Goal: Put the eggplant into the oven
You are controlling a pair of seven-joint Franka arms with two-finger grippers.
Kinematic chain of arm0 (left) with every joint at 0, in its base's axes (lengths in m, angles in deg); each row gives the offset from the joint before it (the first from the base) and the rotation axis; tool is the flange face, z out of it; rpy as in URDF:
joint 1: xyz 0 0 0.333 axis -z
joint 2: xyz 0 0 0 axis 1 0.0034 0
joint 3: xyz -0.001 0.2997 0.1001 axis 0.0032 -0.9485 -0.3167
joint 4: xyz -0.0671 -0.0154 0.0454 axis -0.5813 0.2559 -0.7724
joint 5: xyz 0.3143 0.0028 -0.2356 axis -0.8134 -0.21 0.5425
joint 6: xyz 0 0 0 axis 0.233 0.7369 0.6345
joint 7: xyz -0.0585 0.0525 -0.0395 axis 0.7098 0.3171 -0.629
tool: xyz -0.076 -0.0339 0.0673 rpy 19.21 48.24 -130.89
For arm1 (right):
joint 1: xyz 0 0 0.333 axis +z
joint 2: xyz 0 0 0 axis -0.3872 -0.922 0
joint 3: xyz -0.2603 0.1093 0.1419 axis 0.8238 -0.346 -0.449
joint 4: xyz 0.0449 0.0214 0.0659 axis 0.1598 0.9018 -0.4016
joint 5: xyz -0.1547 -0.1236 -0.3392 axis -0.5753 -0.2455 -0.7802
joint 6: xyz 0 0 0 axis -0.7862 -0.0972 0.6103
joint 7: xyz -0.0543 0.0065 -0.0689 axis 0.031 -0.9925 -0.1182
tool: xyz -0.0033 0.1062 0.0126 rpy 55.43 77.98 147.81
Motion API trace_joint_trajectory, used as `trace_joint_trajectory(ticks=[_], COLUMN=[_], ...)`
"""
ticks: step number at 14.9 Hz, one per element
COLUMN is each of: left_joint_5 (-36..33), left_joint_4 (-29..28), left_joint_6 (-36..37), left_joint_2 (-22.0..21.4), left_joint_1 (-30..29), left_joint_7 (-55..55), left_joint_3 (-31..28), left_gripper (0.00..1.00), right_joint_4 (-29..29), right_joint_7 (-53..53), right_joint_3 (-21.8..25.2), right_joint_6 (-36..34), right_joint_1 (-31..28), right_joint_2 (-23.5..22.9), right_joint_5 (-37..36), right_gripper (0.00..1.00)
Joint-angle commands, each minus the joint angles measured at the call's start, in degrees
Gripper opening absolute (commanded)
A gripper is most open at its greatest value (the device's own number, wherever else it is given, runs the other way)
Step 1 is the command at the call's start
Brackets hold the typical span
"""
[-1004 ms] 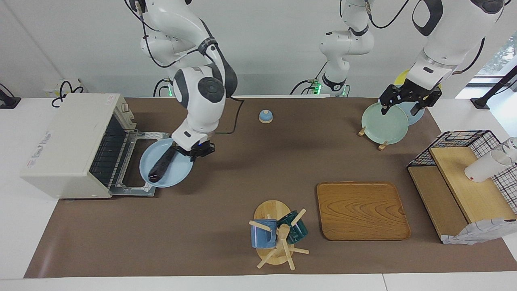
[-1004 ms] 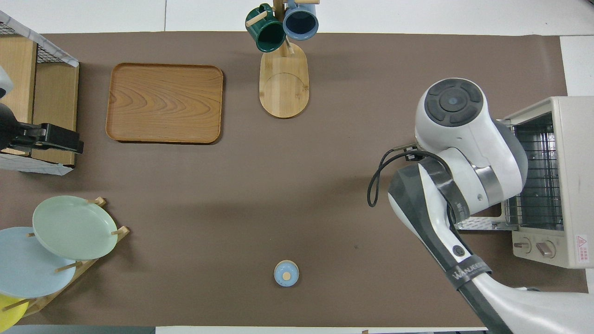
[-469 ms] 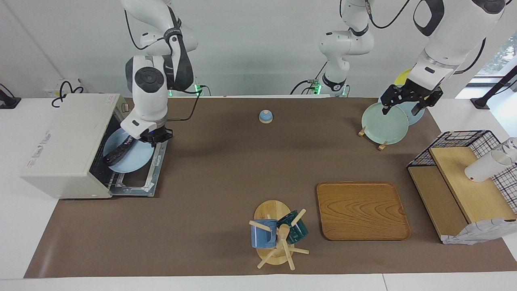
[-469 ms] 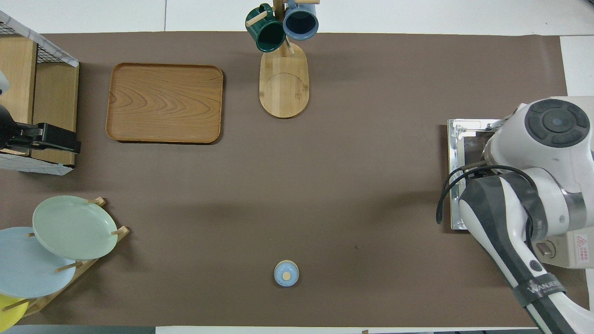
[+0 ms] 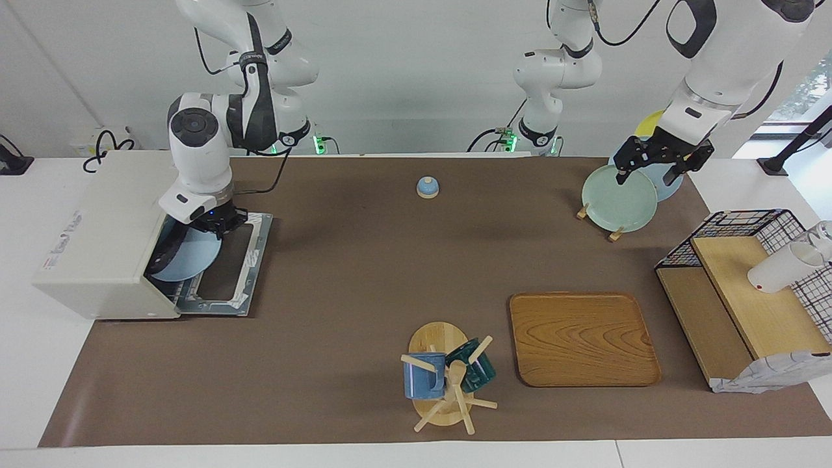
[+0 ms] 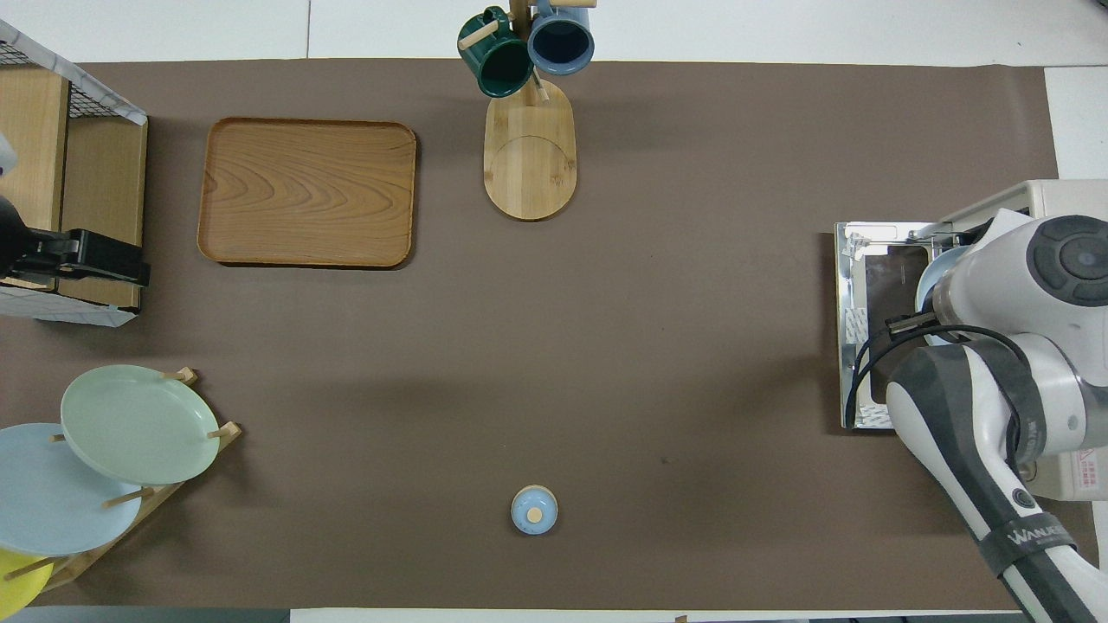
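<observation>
Right gripper (image 5: 218,224) has carried the blue plate (image 5: 188,260) from over the dropped door into the mouth of the oven (image 5: 104,240), at the table's right-arm end. It pinches the plate's rim. The eggplant (image 5: 161,255) rides on the plate, now mostly inside, only a dark sliver showing. Plate looks half in, so insertion is nearly done; release comes next. Left gripper (image 5: 663,162) waits over the plate rack (image 5: 598,211), fingers spread.

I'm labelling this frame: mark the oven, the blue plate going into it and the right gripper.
oven (image 5: 97,227): facing view, top panel.
blue plate (image 5: 192,257): facing view, bare face at the oven mouth.
right gripper (image 5: 218,221): facing view, at the plate's rim.
</observation>
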State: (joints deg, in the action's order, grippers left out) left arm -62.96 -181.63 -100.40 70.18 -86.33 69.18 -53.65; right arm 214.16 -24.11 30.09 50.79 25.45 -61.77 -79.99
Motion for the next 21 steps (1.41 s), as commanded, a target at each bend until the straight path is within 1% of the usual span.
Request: trace_joint_trajectory(ticks=[1, 2, 4, 5, 6, 7, 8, 9, 10, 11, 13, 15, 16, 18, 21], left_joint_5=[-1.49, -1.49, -1.40, -1.48, -1.40, -1.48, -1.40, -1.48, -1.49, -1.40, -1.40, -1.40, -1.40, -1.40, -1.40], left_joint_4=[-0.11, -0.11, -0.11, -0.11, -0.11, -0.11, -0.11, -0.11, -0.11, -0.11, -0.11, -0.11, -0.11, -0.11, -0.11], left_joint_6=[0.79, 0.88, 0.79, 0.70, 0.79, 0.88, 0.88, 0.88, 0.88, 0.88, 1.05, 0.88, 0.96, 0.96, 0.96], left_joint_2=[-0.40, -0.48, -0.48, -0.48, -0.57, -0.66, -0.66, -0.66, -0.66, -0.66, -0.75, -0.66, -0.75, -0.75, -0.66], left_joint_1=[-0.40, -1.01, -1.19, -1.10, -1.19, -1.19, -1.28, -1.28, -1.28, -1.19, -1.19, -1.19, -1.28, -1.28, -1.19], left_joint_7=[0.49, 0.49, 0.58, 0.58, 0.49, 0.40, 0.40, 0.40, 0.40, 0.40, 0.40, 0.32, 0.31, 0.31, 0.31], left_joint_3=[0.18, 0.18, 0.27, 0.27, 0.27, 0.27, 0.27, 0.36, 0.36, 0.36, 0.36, 0.36, 0.36, 0.36, 0.36], left_gripper=[1.00, 1.00, 1.00, 1.00, 1.00, 1.00, 1.00, 1.00, 1.00, 1.00, 1.00, 1.00, 1.00, 1.00, 1.00], right_joint_4=[3.17, 3.17, 2.21, 0.55, -2.08, -5.32, -7.96, -8.60, -8.35, -7.73, -7.03, -2.91, -1.68, -1.14, -0.61], right_joint_7=[0.88, 0.88, 0.88, 0.88, 0.88, 0.62, 0.35, -0.08, -1.39, -2.80, -4.47, -6.84, -9.55, -12.21, -11.43], right_joint_3=[-0.74, -0.74, -0.83, -1.18, -1.53, -1.62, -1.53, -1.62, -1.62, -1.62, -1.62, -1.53, -1.62, -1.53, -1.45], right_joint_6=[2.47, 2.47, 1.34, -0.58, -3.91, -7.34, -9.11, -8.26, -5.21, -2.65, 1.13, 6.49, 7.82, 8.18, 8.54], right_joint_1=[-1.88, -1.88, -1.44, -1.09, 0.31, 3.10, 5.05, 5.68, 5.86, 6.12, 5.86, 5.33, 5.24, 6.12, 5.42], right_joint_2=[2.22, 2.14, 2.05, 1.96, 1.87, 1.26, 0.13, -0.32, -0.58, -2.50, -5.41, -6.12, -6.73, -7.70, -9.11], right_joint_5=[-1.10, -1.10, -0.40, -0.39, -0.13, 0.65, 2.05, 4.24, 6.96, 8.82, 9.27, 9.28, 9.28, 9.36, 9.01], right_gripper=[0.10, 0.15, 0.34, 0.41, 0.43, 0.43, 0.39, 0.22, 0.00, 0.00, 0.00, 0.00, 0.00, 0.00, 0.00])
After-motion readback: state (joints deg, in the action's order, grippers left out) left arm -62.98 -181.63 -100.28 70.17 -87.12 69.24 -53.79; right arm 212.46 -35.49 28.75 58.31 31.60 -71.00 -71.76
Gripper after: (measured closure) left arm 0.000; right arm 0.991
